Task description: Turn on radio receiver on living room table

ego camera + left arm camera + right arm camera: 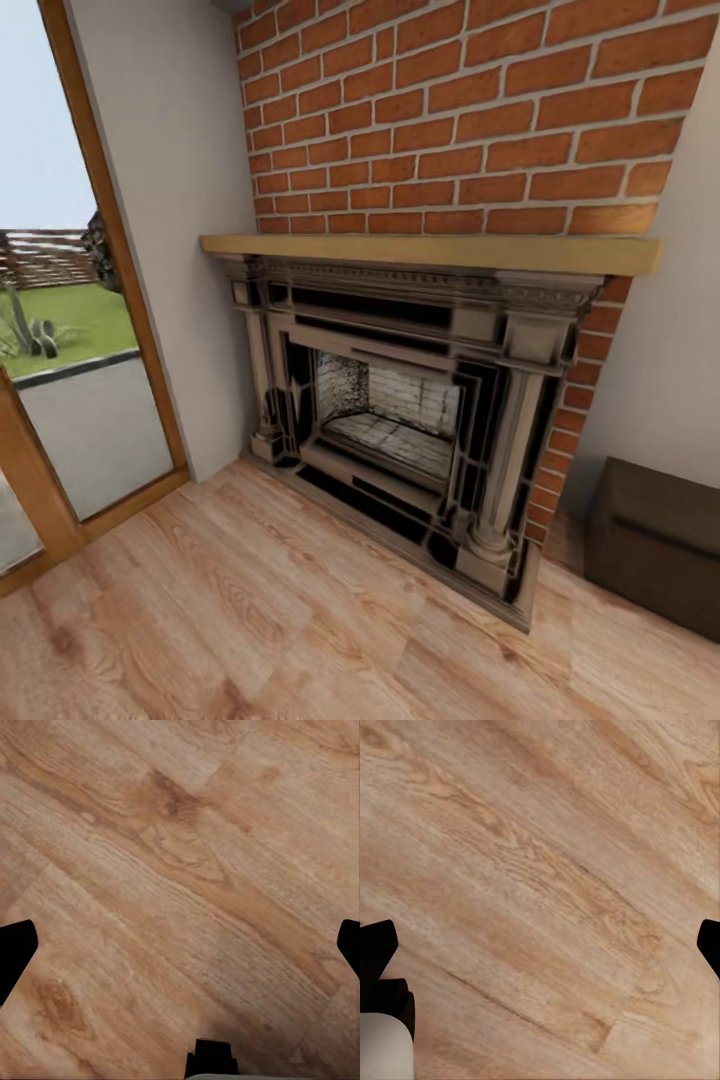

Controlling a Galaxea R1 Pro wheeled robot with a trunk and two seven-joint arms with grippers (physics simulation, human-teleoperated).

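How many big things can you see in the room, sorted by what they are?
Fireplace: 1
Wooden mantel shelf: 1
Brick chimney wall: 1
Glass door: 1
Dark brown cabinet: 1
Open grippers over the plank floor: 2, left and right
Total: 7

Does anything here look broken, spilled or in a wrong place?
Nothing stands out. The fireplace looks whole under its straight wooden shelf, the brick wall is intact, and the wood floor shows no spill or damage.
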